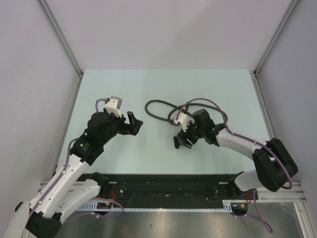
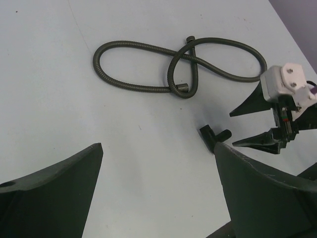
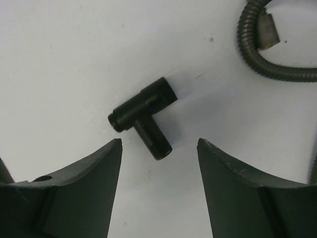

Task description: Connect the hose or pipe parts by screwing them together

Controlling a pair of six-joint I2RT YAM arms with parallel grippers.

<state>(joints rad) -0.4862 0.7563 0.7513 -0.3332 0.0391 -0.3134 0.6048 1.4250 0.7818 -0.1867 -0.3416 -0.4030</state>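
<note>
A long dark grey ribbed hose lies looped on the pale table, crossing itself; both its ends lie free. A small black T-shaped pipe fitting lies on the table, its threaded stem pointing between my right fingertips. My right gripper hovers over it, open, with both fingers clear of it; it also shows in the top view. The left gripper is wide open over bare table to the left, holding nothing. The fitting shows by its right finger.
Grey walls with metal posts close in the table at left, right and back. A black rail runs along the near edge between the arm bases. Purple cables loop over the right arm near the hose.
</note>
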